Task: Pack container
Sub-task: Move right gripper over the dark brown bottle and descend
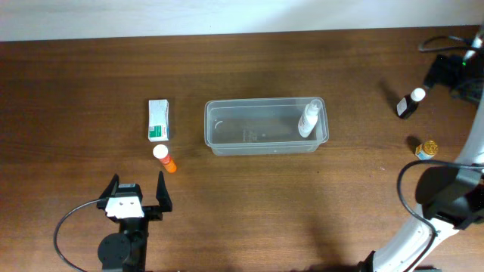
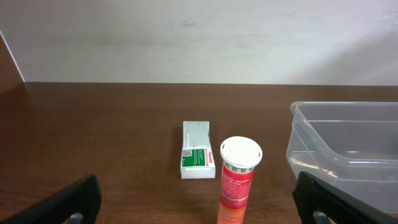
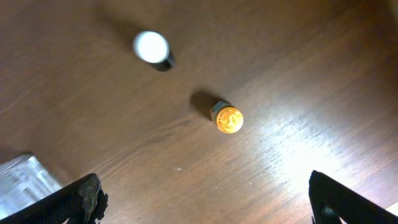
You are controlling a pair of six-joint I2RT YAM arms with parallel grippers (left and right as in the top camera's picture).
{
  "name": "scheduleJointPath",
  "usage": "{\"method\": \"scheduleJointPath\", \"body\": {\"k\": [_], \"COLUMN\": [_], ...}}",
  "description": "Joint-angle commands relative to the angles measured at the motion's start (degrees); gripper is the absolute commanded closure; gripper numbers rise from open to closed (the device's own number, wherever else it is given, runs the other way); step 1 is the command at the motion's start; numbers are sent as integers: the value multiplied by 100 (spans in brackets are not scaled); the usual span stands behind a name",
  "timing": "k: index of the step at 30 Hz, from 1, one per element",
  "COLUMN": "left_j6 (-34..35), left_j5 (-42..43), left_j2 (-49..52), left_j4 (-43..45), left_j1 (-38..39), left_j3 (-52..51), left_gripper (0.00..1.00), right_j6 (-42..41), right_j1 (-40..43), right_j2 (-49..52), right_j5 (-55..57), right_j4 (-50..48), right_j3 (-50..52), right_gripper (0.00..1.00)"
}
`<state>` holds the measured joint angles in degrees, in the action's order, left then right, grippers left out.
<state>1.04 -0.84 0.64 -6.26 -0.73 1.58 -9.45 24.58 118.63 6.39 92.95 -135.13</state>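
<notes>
Container point(image 1: 265, 126) sits mid-table, with 1 white bottle point(image 1: 308, 119) inside its right end. Left gripper point(image 1: 137, 185), wide open and empty, is just near of the tube point(image 1: 164, 157) and box point(image 1: 158, 120). Right gripper point(image 3: 205, 193), wide open and empty, hangs over the black bottle point(image 3: 152, 48) and gold-capped jar point(image 3: 228, 118).

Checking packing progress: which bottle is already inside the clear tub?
The white bottle, leaning at the right end of the container. The orange tube, black bottle and gold-capped bottle sit outside it.
</notes>
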Motion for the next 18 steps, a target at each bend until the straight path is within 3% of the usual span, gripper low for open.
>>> {"method": "scheduleJointPath", "body": {"k": [1,7,13,18], "left_j6": [-87,-87,-87,-87], "left_j5": [59,59,59,59], "left_j2": [-31,-31,-31,-31], "left_j4": [22,22,22,22], "left_j1": [-28,-28,-28,-28], "left_j3": [-42,-42,-42,-42], "left_gripper": [1,1,1,1], "right_j6": [-199,-22,1412,2234], "right_j1": [352,782,745,612], "right_j2": [79,79,79,81], "right_j5": [-494,-1467,-2507,-2664], "right_j4": [-203,-826,-1335,-2004], "right_j3": [503,1390,1652,1663], "right_gripper": [2,2,2,2]}}
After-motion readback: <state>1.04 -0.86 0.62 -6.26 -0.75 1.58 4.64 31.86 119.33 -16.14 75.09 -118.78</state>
